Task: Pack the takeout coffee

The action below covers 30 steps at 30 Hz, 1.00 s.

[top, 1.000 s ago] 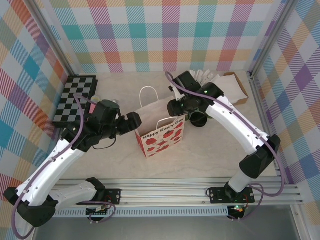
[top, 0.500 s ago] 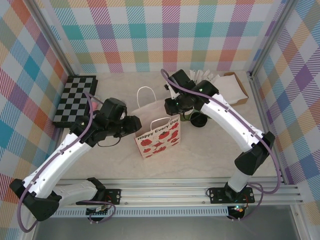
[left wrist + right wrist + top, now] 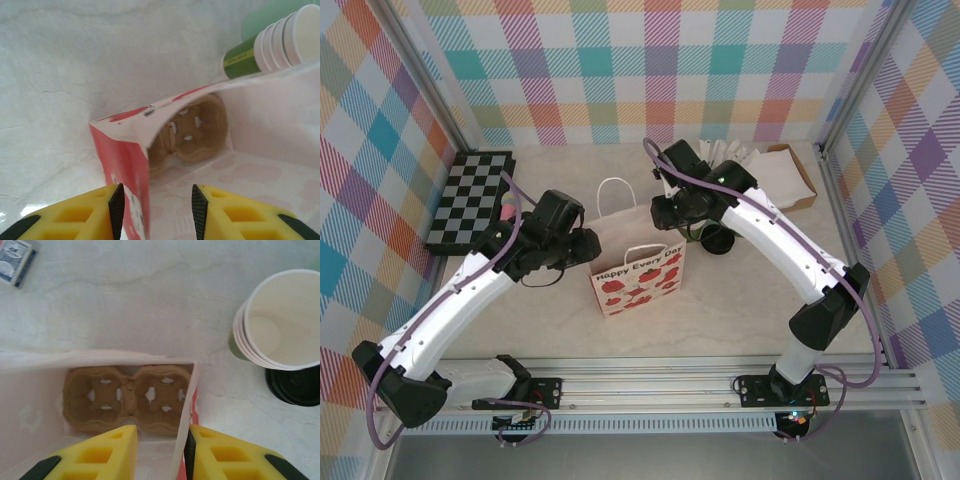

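The takeout coffee (image 3: 717, 239) stands on the table just right of the bag, and its black lid (image 3: 295, 386) shows from above. The white paper bag (image 3: 638, 278) with red strawberries stands open mid-table. A brown cardboard cup carrier (image 3: 127, 397) lies on its floor. My left gripper (image 3: 157, 206) is open astride the bag's red left wall (image 3: 132, 175), which runs close to the left finger. My right gripper (image 3: 161, 446) is open astride the bag's right wall (image 3: 184, 405), which lies against the right-hand pad. In the top view both grippers, left (image 3: 590, 245) and right (image 3: 672, 215), sit at the bag's rim.
A stack of lidless green cups (image 3: 277, 320) lies beside the coffee, with a pale mint cup (image 3: 270, 15) behind it. A checkerboard (image 3: 470, 195) lies at the back left and a cardboard box (image 3: 788, 172) at the back right. A card deck (image 3: 15, 260) lies beyond the bag.
My left gripper has come in to the bag's left rim and its jaws have narrowed. My right gripper stayed at the bag's rim. The bag has shifted slightly.
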{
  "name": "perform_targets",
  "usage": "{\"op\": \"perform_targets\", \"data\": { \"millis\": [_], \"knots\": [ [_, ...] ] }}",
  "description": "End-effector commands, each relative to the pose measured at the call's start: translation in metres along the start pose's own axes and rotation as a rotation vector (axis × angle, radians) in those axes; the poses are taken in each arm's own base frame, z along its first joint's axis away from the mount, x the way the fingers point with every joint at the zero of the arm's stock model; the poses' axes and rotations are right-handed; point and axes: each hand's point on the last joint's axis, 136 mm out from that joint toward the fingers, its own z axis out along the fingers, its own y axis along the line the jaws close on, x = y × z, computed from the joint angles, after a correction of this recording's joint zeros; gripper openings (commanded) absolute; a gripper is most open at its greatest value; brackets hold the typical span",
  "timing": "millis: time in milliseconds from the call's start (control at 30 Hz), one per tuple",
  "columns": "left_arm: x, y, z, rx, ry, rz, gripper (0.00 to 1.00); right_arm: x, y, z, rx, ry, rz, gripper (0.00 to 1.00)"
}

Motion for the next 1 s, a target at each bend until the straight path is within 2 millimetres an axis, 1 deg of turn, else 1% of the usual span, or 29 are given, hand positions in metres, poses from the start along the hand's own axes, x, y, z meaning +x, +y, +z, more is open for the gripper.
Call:
{"op": "perform_targets", "data": {
  "millis": [0,33,133,233,333,433,533,600,700,733,767,833,900,967],
  "knots": [
    [-0.006,0.008,-0.002,-0.054,-0.015,0.016,0.39,0.007,-0.008,0.005,0.067,0.033,0.002,0.29],
    [-0.005,0.008,-0.001,-0.059,-0.011,0.016,0.36,0.007,-0.006,0.005,0.059,0.032,-0.002,0.27],
    [-0.007,0.010,0.002,-0.080,-0.010,0.013,0.22,0.008,0.008,0.000,-0.005,0.027,-0.026,0.27],
    [-0.011,0.006,0.003,-0.086,-0.005,0.026,0.16,0.011,0.017,-0.005,-0.052,0.029,-0.008,0.26],
    [-0.015,0.002,0.005,-0.091,-0.008,0.043,0.12,0.018,0.022,-0.006,-0.078,0.052,0.049,0.24],
    [-0.020,-0.001,0.008,-0.090,-0.005,0.062,0.07,0.025,0.022,-0.010,-0.094,0.057,0.065,0.26],
    [-0.021,-0.009,0.011,-0.056,0.023,0.087,0.03,0.021,0.019,-0.022,-0.118,0.014,0.033,0.36],
    [-0.023,-0.008,0.010,-0.060,0.019,0.097,0.00,0.017,0.020,-0.028,-0.158,-0.002,-0.019,0.41],
    [-0.025,-0.004,0.010,-0.064,0.005,0.099,0.00,0.010,0.013,-0.034,-0.181,-0.008,-0.122,0.51],
    [-0.027,-0.004,0.009,-0.056,0.001,0.102,0.00,0.005,0.009,-0.035,-0.176,-0.018,-0.156,0.55],
    [-0.026,-0.005,0.009,-0.046,0.004,0.104,0.00,-0.001,0.004,-0.037,-0.176,-0.032,-0.185,0.62],
    [-0.027,-0.004,0.010,-0.041,0.010,0.108,0.00,-0.010,0.003,-0.039,-0.203,-0.058,-0.280,0.70],
    [-0.026,-0.003,0.012,-0.044,0.021,0.118,0.00,-0.015,0.009,-0.035,-0.230,-0.081,-0.432,0.72],
    [-0.025,0.000,0.012,-0.053,0.026,0.125,0.00,-0.018,0.014,-0.027,-0.250,-0.080,-0.536,0.82]
  ]
}}
